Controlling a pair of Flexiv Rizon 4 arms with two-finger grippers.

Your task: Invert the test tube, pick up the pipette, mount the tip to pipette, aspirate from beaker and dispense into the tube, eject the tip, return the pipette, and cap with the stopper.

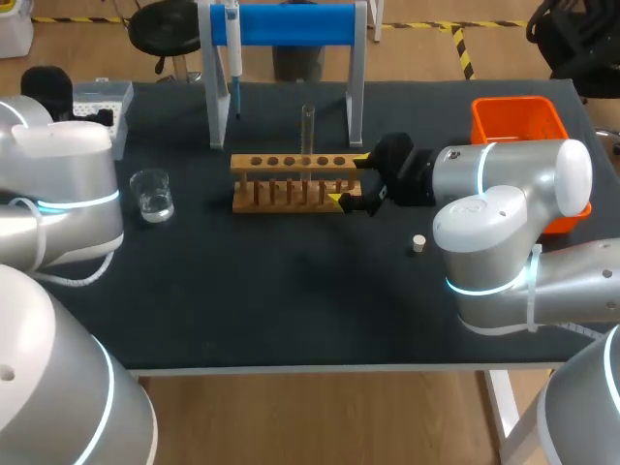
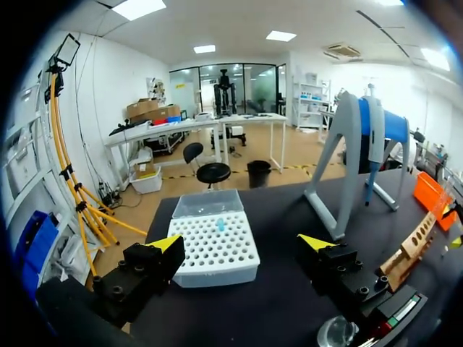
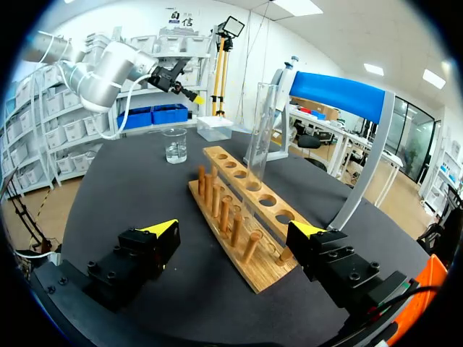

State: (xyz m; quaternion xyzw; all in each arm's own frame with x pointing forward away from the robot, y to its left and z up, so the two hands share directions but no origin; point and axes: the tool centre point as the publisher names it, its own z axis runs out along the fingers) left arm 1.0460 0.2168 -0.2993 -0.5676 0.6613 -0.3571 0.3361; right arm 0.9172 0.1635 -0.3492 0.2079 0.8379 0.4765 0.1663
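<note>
Test tube [image 1: 308,131] clear, upright in rack [image 1: 295,170].

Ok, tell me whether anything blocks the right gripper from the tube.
Only the rack itself. The open right gripper sits at its end; the tube stands upright in a hole further along, with empty holes and low pegs between, nothing taller.

My dark table [image 1: 291,310] carries a wooden rack [image 1: 295,182] at its middle, a beaker [image 1: 153,194], tip box [image 1: 102,102], pipette stand [image 1: 356,87], orange bin [image 1: 518,121] and small stopper [image 1: 418,243].

No readable text or numbers on the table [image 1: 291,310]
</note>
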